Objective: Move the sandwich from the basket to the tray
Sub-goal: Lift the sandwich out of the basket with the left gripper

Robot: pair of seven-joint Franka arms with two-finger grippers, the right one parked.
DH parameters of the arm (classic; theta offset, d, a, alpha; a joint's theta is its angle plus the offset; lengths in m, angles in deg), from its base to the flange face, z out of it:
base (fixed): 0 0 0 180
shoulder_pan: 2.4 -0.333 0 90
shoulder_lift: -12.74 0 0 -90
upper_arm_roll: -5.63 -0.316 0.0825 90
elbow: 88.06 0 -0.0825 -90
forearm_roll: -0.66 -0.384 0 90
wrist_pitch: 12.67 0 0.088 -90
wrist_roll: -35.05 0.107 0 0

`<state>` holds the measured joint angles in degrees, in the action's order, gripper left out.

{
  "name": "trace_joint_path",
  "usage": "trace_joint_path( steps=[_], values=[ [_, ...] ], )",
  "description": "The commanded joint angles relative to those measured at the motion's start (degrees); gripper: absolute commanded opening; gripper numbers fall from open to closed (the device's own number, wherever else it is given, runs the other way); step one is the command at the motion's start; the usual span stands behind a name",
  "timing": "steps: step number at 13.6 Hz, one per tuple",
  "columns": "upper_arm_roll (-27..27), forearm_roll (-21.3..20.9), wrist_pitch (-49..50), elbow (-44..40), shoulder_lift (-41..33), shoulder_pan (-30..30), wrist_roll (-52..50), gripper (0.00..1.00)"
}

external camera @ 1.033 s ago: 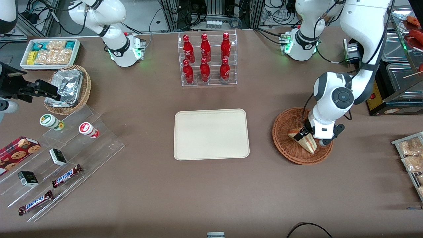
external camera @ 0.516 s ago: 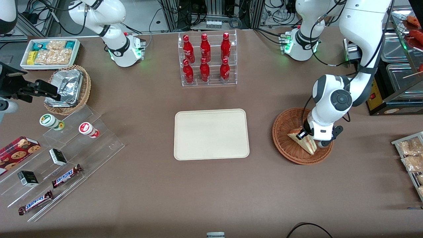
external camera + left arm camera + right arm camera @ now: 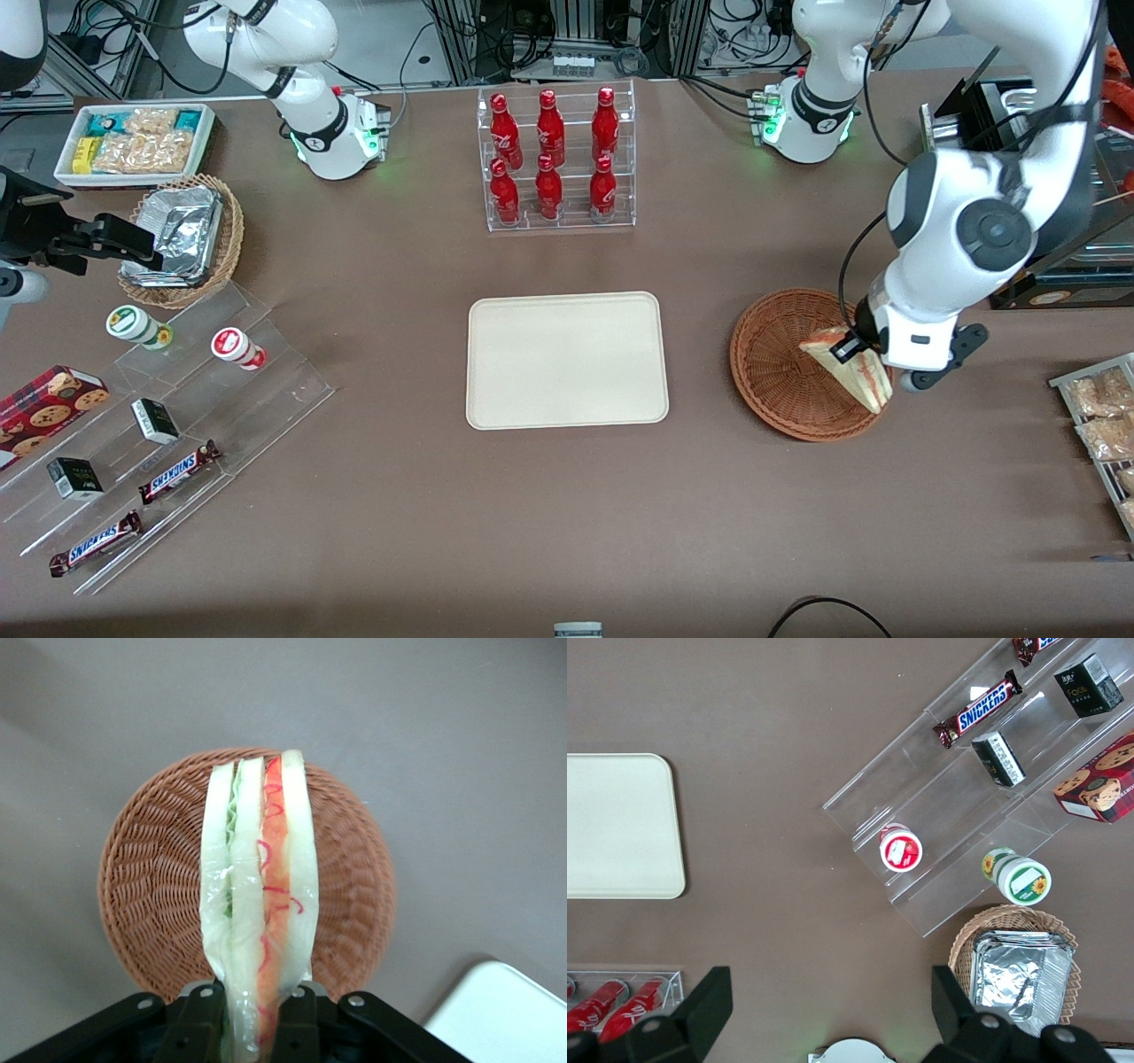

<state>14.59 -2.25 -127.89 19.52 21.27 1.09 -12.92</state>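
My gripper (image 3: 852, 348) (image 3: 254, 1028) is shut on the sandwich (image 3: 852, 376) (image 3: 260, 904), a pale bread wedge with pink-red and green filling, wrapped in clear film. It hangs lifted above the reddish-brown wicker basket (image 3: 780, 372) (image 3: 151, 877), just off the basket's centre toward the working arm's end. The black fingers (image 3: 200, 1023) press both faces of the wedge. The cream-white tray (image 3: 567, 359) (image 3: 500, 1014) lies flat at the table's middle, beside the basket, with nothing on it.
A clear rack of red bottles (image 3: 554, 159) stands farther from the camera than the tray. A tan basket of foil containers (image 3: 182, 239), a white snack bin (image 3: 133, 142) and acrylic steps with snacks (image 3: 168, 425) sit toward the parked arm's end. Packets (image 3: 1099, 416) lie at the working arm's end.
The gripper has risen with the sandwich, lifting it off the basket floor and shifting it toward the working arm's end of the table.
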Motion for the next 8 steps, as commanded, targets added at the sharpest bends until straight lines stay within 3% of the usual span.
trace_joint_path(
  steps=[1,8],
  values=[
    [0.44,-0.35,6.83,-10.34,4.03,4.57,0.33,0.00],
    [0.44,0.09,8.52,-20.91,13.25,20.04,0.42,0.00]
  ],
)
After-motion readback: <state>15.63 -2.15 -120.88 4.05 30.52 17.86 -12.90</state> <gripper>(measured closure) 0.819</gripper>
